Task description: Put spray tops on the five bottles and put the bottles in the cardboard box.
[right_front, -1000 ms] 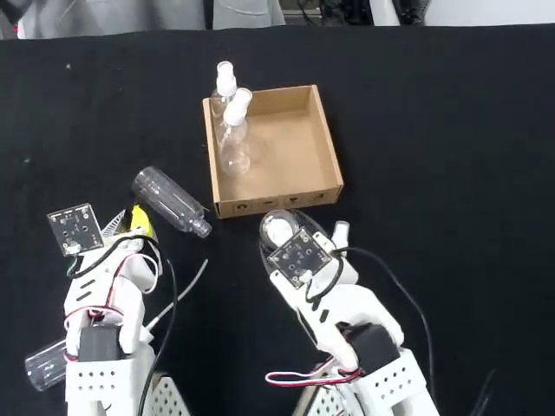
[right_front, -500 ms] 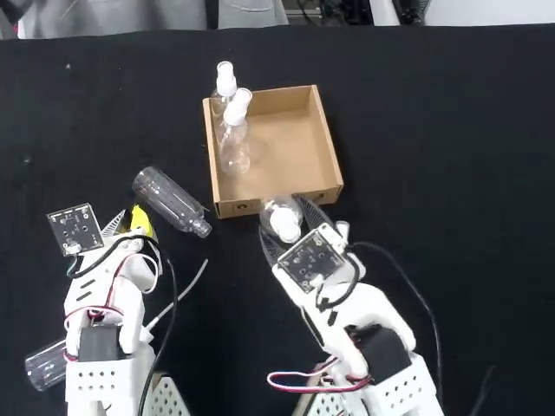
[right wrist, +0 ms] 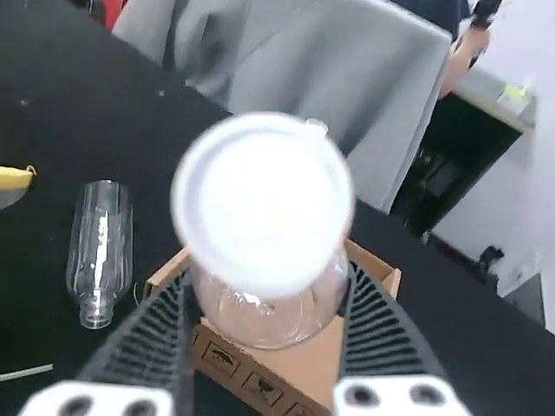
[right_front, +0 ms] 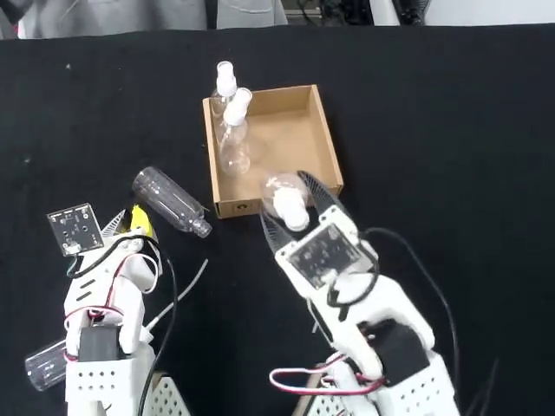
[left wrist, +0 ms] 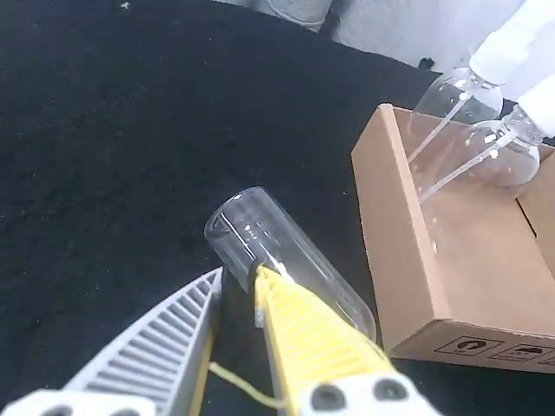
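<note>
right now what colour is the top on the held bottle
White; the spray top on the held bottle shows best in the right wrist view.

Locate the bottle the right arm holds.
High view: the bottle, in the right gripper, hangs at the near wall of the cardboard box, right of the capless bottle.

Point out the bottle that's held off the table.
The capped bottle in the right hand, over the box's near wall. Two other capped ones lean in the box; two others lie on the table.
</note>
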You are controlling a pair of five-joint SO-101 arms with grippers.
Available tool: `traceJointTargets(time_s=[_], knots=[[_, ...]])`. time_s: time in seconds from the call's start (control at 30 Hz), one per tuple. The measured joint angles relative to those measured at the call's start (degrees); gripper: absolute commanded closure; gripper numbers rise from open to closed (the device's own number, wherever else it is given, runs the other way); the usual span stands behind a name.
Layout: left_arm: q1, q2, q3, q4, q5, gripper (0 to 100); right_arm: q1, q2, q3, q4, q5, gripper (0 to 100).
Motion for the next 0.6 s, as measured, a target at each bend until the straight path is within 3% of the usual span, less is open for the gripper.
traceJointTargets(time_s=[0.6], knots=[[0.0, 0.0, 0.0, 0.0, 0.0, 95, -1.76, 36.57, -20.66, 0.0, -7.21, 92.1]])
